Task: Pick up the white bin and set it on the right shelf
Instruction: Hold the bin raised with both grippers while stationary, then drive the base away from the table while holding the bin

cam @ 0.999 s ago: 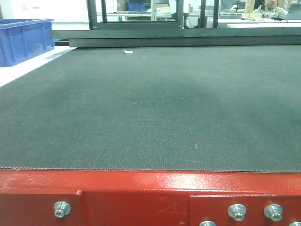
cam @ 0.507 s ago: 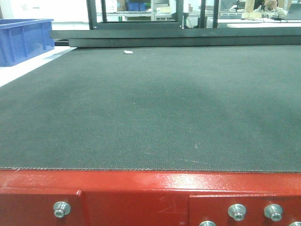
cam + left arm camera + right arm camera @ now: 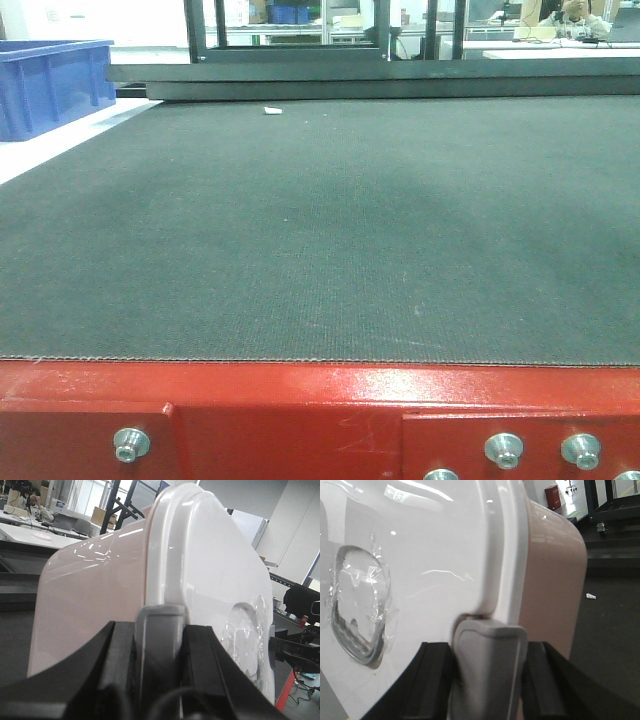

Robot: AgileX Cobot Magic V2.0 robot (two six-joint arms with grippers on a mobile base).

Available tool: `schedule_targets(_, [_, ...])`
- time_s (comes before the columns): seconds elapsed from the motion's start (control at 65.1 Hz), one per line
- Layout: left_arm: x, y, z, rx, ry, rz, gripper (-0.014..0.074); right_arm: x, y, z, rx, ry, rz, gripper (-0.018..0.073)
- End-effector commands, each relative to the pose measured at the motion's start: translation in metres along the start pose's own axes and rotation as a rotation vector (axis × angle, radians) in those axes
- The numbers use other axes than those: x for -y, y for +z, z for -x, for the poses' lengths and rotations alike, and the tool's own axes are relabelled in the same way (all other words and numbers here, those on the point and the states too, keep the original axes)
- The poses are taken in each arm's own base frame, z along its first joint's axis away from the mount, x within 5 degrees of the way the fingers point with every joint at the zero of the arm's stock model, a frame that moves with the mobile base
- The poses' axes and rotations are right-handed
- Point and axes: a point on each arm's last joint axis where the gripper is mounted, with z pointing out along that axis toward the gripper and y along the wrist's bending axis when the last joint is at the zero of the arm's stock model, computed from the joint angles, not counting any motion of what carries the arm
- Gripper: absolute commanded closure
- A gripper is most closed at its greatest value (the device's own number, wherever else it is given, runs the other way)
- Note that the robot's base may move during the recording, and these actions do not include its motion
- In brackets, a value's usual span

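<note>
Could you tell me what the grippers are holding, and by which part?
The white bin: the left gripper and the right gripper each clamp one of its grey latches, both fingers showing in each wrist view.

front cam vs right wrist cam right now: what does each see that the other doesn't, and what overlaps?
Front only: red frame and blue crate. Right wrist only: bin, with the right gripper closed around its grey latch. Both: the mat and the white scrap on it.
</note>
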Motion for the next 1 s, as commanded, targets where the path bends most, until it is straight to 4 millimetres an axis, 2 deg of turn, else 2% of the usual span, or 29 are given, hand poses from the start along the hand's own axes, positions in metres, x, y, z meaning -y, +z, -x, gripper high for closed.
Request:
schedule_targets(0.0, [0.0482,-0.0037,-0.0038,-0.113,0.080,-0.317,0.0722,-0.0592,-0.0138,0.0113,0.030,-0.021,0.411,0.0440])
schedule_targets(0.984, [0.0482,-0.0037,-0.0038,-0.113,0.080,-0.317,0.0722,-0.0592,-0.0138,0.0113,0.030,-0.021,0.411,0.0440])
